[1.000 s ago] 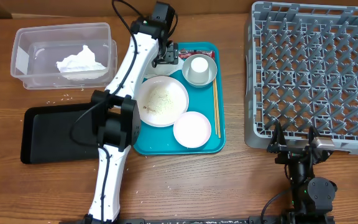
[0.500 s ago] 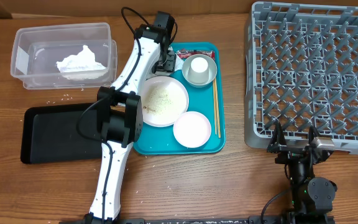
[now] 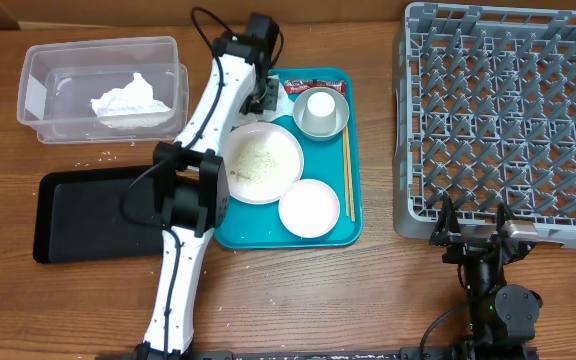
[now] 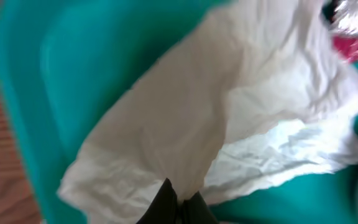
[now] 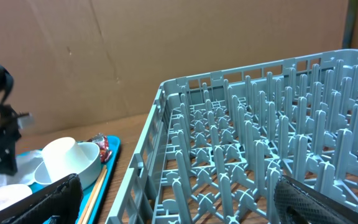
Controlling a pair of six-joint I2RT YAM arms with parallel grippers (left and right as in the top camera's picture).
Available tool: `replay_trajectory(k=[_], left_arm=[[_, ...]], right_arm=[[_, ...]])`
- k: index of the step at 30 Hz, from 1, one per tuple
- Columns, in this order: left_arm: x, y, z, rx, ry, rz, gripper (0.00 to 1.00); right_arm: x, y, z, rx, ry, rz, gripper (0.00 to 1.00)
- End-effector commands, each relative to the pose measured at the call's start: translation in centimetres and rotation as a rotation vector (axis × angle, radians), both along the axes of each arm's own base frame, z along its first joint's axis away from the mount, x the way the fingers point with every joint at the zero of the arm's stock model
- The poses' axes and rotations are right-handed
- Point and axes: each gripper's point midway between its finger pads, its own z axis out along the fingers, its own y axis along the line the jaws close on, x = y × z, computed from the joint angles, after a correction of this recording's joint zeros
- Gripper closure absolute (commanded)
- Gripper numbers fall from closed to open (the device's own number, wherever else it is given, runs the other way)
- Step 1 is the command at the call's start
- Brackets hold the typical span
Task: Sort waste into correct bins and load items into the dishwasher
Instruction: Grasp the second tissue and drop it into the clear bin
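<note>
My left gripper (image 3: 266, 97) is down at the back left of the teal tray (image 3: 258, 228), shut on a crumpled white napkin (image 4: 229, 118); its black fingertips (image 4: 166, 202) pinch a fold of it. The red wrapper (image 3: 303, 86) lies just beside it. On the tray sit a large white plate (image 3: 260, 162) with rice grains, a smaller white dish (image 3: 309, 208), and a grey bowl (image 3: 333, 122) holding a white cup (image 3: 320, 104). The clear tub (image 3: 38, 60) holds another napkin (image 3: 126, 100). My right gripper (image 3: 473, 228) rests open at the front edge of the grey dish rack (image 3: 508, 120).
A black tray (image 3: 88, 215) lies at the front left, partly under my left arm. Wooden chopsticks (image 3: 348, 180) lie along the teal tray's right side. Loose rice grains (image 3: 98, 157) dot the table between tub and black tray.
My left gripper has gone from open to shut, closing on the napkin at the back of the teal tray. The right arm has not moved.
</note>
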Motion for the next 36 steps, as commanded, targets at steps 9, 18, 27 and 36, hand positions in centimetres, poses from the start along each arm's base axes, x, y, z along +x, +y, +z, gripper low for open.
replay_trajectory(k=[9, 18, 27, 36], left_arm=[[1.1, 5.6, 19.1, -0.103, -0.367, 0.188, 0.96], [1.6, 17.5, 21.0, -0.112, -0.461, 0.631, 0.96], [0.8, 26.3, 19.2, -0.14, -0.46, 0.945, 0.92], [0.5, 26.2, 17.6, -0.169, -0.397, 0.929, 0.0]], right_arm=[[0.0, -0.1, -0.2, -0.007, -0.002, -0.007, 0.0], [0.0, -0.1, -0.2, -0.007, -0.002, -0.007, 0.0], [0.0, -0.1, -0.2, -0.007, -0.002, -0.007, 0.0], [0.0, -0.1, -0.2, -0.007, -0.002, -0.007, 0.0]])
